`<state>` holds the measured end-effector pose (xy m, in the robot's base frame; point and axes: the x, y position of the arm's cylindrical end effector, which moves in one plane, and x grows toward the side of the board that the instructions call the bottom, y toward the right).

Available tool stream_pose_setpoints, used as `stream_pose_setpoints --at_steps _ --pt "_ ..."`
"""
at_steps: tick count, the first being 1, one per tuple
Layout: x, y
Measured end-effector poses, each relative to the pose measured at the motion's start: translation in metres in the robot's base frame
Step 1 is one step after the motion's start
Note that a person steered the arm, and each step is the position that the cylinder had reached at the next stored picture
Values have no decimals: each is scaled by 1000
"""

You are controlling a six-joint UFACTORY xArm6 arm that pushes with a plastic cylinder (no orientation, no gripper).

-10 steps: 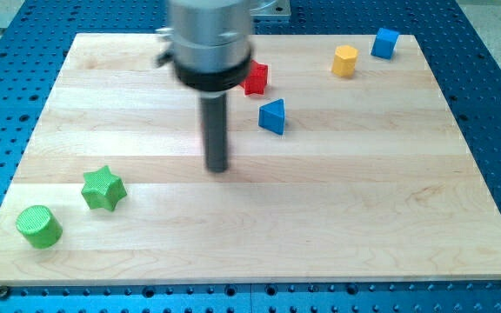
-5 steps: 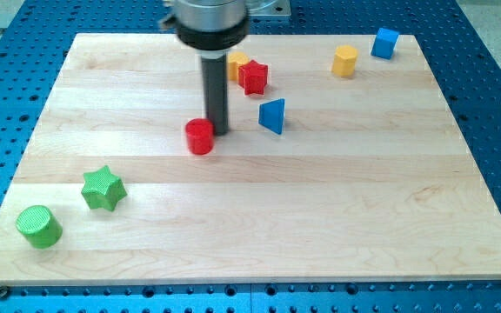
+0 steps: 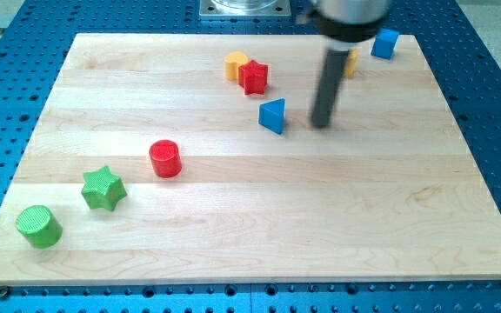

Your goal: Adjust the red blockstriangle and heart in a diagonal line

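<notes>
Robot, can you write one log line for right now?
my tip: right of blue triangle, apart | red cylinder: untouched, left | red star: touching orange block

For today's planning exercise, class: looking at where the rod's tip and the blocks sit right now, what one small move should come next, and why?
Probably slide my tip a short way toward the view's left, into the blue triangle. The tip stands just right of that triangle, not touching it. The red cylinder lies lower left and the red star upper left beside an orange block, so the triangle looks nearest to nudge into their diagonal.

Wooden board (image 3: 407, 217), blue perforated table (image 3: 494, 87)
</notes>
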<state>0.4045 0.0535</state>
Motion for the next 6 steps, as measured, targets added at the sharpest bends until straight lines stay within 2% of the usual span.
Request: stream_pose_setpoints --at_steps 1,2,3,4,5,6 --pt "18 -35" --pt "-19 17" --pt "-57 -26" --pt "-49 -138" --pt "-25 -191" --pt "8 -152"
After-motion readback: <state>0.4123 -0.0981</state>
